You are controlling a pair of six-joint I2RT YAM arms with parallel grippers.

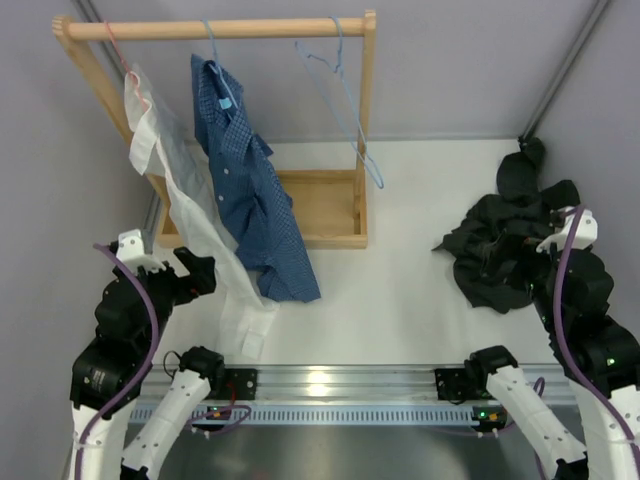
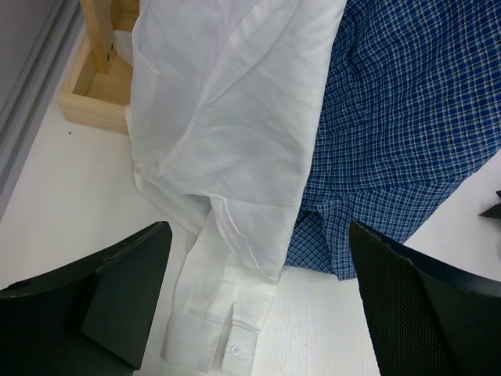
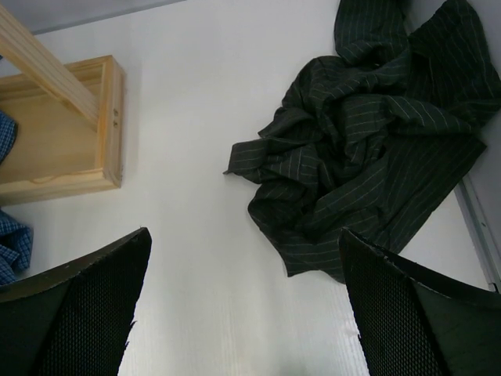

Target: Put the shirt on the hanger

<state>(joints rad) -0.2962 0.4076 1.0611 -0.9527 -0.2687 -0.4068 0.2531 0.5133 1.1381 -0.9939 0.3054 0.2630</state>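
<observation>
Both left end effector (image 2: 258, 229) and right end effector (image 3: 244, 232) are spread wide, empty; the black pinstriped shirt (image 3: 368, 149) is best gripped at a raised fold.

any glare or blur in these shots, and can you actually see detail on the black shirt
Top external: even light, soft shadows, one glare patch on the metal rail at the near edge; the shirt is a nearly featureless dark heap. Right wrist: sharp, its pinstripes and folds show clearly. Left wrist: the white shirt is bright, yet its folds read.
</observation>
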